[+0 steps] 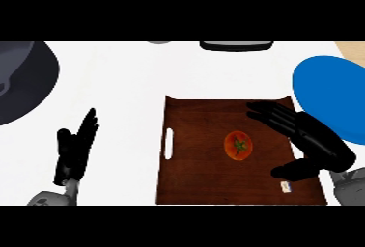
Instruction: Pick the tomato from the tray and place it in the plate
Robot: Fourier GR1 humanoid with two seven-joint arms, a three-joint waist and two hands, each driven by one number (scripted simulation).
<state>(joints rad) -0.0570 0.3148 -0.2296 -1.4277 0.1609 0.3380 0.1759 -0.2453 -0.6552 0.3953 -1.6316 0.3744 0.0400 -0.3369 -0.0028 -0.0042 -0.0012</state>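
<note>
The right hand (317, 142) comes in from the lower right and hangs over the right side of the brown tray (200, 183), fingers stretched out toward the tray's far edge and the thumb spread wide below them; it has hold of nothing. The tomato (238, 145) lies on the tray just left of that hand, in the gap between fingers and thumb, and seems apart from both, though the steep view makes contact hard to judge. The blue plate (333, 91) sits on the white desk (121, 82) beyond the tray's right edge, partly hidden behind the right forearm. The left hand (75, 149) rests at the lower left, well apart from the tray, fingers straight and pointing up, holding nothing. A dark grey rounded object (18, 77) fills the upper left corner
</note>
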